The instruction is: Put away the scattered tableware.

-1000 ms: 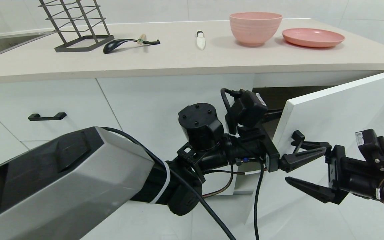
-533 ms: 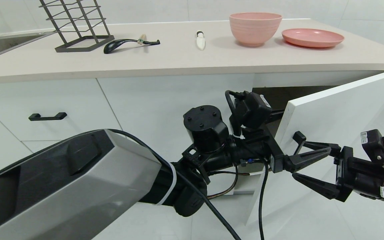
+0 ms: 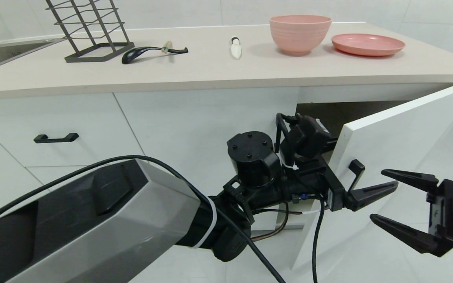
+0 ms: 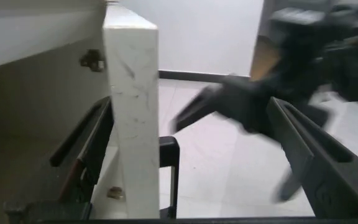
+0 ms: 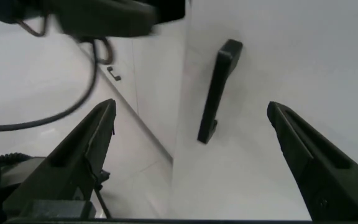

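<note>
The tableware lies on the surface (image 3: 210, 67): a pink bowl (image 3: 300, 33) near the far right corner, a pink plate (image 3: 368, 44) just beside it at the right edge, a black spoon (image 3: 132, 55) by the rack (image 3: 92, 53) toward the far left. Bowl and plate look light, stiff and smooth — best pinched at the rim; the spoon, by its thin handle. The left gripper (image 4: 185, 109) has its jaws wide, astride the edge of the open cabinet door (image 3: 399, 149). The right gripper (image 3: 378, 194) has its jaws wide and empty, near the door handle (image 5: 219, 90).
</note>
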{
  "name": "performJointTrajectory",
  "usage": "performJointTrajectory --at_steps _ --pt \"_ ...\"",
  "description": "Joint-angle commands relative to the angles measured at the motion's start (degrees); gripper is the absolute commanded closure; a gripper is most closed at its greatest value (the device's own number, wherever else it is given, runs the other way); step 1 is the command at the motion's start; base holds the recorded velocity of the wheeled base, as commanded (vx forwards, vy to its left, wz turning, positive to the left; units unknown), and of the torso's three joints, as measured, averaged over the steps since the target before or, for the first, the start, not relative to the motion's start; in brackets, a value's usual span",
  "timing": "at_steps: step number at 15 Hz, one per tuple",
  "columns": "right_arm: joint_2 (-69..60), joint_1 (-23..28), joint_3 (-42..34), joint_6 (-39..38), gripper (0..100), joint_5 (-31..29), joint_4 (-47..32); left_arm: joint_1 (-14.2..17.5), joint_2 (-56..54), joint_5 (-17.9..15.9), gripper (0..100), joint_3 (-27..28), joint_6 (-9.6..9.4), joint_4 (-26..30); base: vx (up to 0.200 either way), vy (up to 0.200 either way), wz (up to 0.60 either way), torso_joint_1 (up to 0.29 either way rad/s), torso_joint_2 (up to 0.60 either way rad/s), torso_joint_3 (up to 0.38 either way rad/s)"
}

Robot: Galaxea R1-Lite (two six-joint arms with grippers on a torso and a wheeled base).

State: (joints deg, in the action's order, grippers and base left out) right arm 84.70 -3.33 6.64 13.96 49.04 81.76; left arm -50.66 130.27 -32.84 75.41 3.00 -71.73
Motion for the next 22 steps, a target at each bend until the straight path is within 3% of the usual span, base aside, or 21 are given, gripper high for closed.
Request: performJointTrajectory --at_steps 1,5,10,13,22 --pt "-18.0 1.3 -4.4 0.5 0 0.1 -0.4 -0.3 0.2 5.9 0 0.0 0.08 1.6 0.000 0.000 0.00 0.000 0.00 0.000" --pt "-34.3 1.7 -5.1 0.4 0 -2.9 -0.8 -0.7 2.5 8.5 0 0.0 0.25 2.6 0.000 0.000 0.00 0.000 0.00 0.000" --pt "-49.9 9.4 -6.6 0.4 0 -6.9 -7.2 -3.7 3.5 10.2 0 -0.2 1.22 2.4 0.000 0.000 0.00 0.000 0.00 0.000" --pt "-57.2 10.4 -6.6 0.3 0 -9.7 -10.7 -5.3 3.2 10.9 0 -0.4 1.22 1.4 0.000 0.000 0.00 0.000 0.00 0.000" --pt "-61.8 10.4 -6.4 0.2 0 -12.5 -12.1 -10.6 4.5 11.0 0 0.0 1.22 1.4 0.000 0.000 0.00 0.000 0.00 0.000"
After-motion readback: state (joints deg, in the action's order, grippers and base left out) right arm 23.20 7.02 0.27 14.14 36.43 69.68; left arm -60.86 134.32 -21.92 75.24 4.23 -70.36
